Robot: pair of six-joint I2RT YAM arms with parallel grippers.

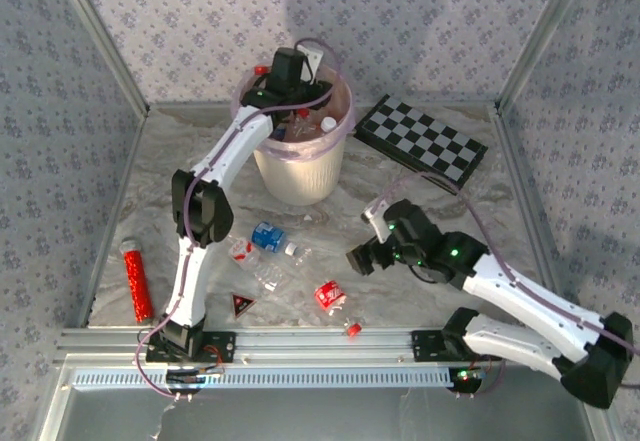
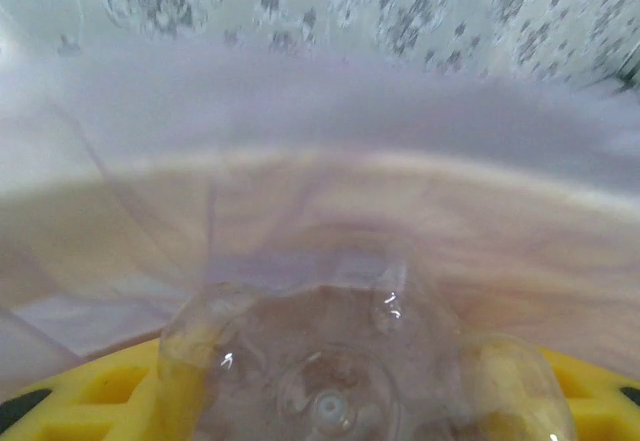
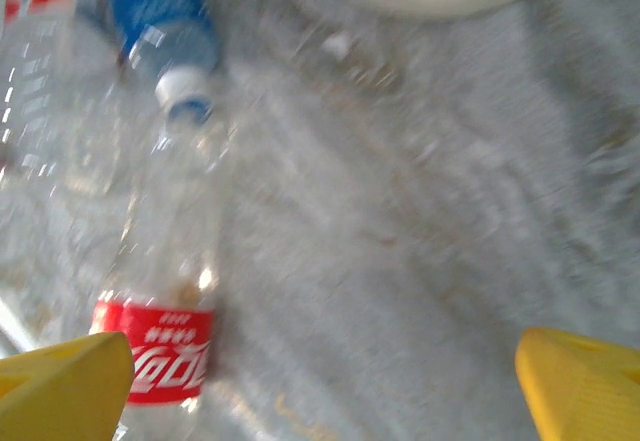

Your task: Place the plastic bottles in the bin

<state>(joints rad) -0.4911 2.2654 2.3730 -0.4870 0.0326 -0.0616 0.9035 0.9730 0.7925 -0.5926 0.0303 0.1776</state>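
Lab test booth: aluminium frame (image 1: 300,340), floral-papered wall panels (image 1: 420,21), marble-look tabletop (image 1: 160,161), checkerboard (image 1: 425,141).

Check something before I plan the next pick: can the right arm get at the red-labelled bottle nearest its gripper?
Probably yes: the right gripper is open beside the red-labelled bottle, bare table between them, while the left gripper holds a clear bottle over the bin.

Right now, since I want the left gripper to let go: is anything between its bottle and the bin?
Nothing visible does. The left gripper holds the clear bottle right over the bin, above its bag-lined mouth; other bottles already lie inside.
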